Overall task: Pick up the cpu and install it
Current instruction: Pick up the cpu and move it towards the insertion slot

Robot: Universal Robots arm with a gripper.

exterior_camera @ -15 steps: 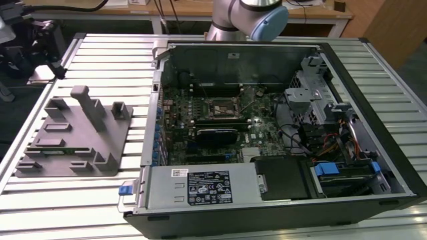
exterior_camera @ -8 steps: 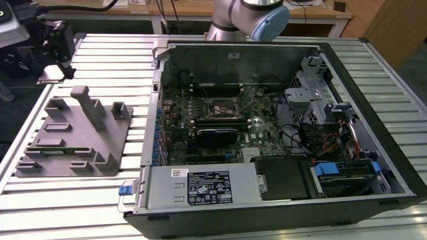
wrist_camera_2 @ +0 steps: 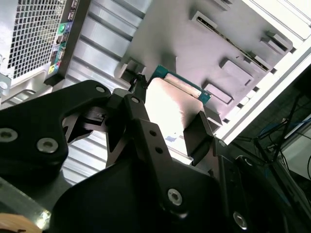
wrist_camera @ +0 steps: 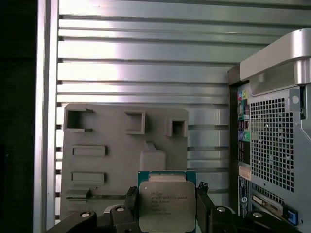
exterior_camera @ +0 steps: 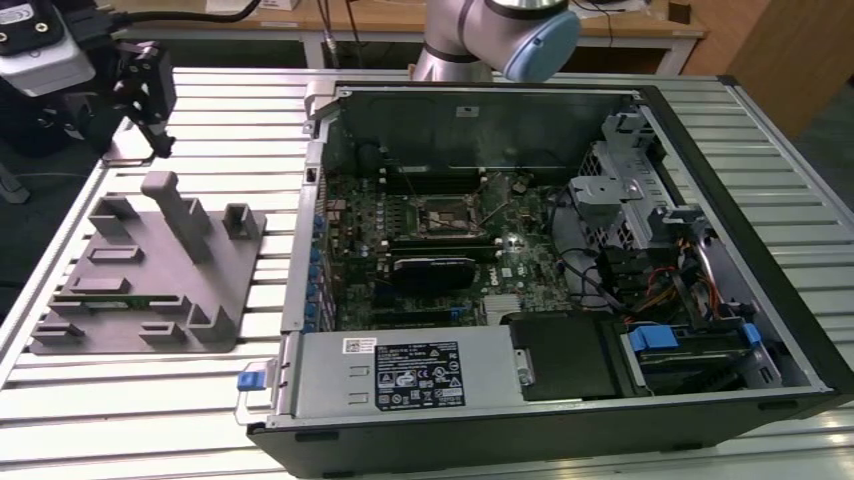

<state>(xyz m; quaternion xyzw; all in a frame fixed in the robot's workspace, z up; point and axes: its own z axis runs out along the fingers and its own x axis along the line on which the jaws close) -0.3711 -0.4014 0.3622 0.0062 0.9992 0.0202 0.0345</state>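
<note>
Claw: my claw (wrist_camera: 166, 216) is closed on the cpu, and it is up off the bench.
Fingers: one black finger (wrist_camera: 204, 203) presses on each side of the cpu.
Cpu: the cpu (wrist_camera: 166, 205) sits right between my fingers. Its shiny metal top and thin green rim show in both wrist views (wrist_camera_2: 167, 104).
Grey tray: the grey tray (wrist_camera: 121, 145) lies flat on the bench under my claw, not touching the cpu.
Computer case: the open computer case (exterior_camera: 747, 250) lies on its side, off to one side of my claw and well apart from it.
Board: the green board (exterior_camera: 527, 250) is inside the case. It has a dark square frame (exterior_camera: 446, 215) in its middle, far from my claw.
Bench: the silver bench (wrist_camera: 146, 73) has long ridges and runs under my claw.
</note>
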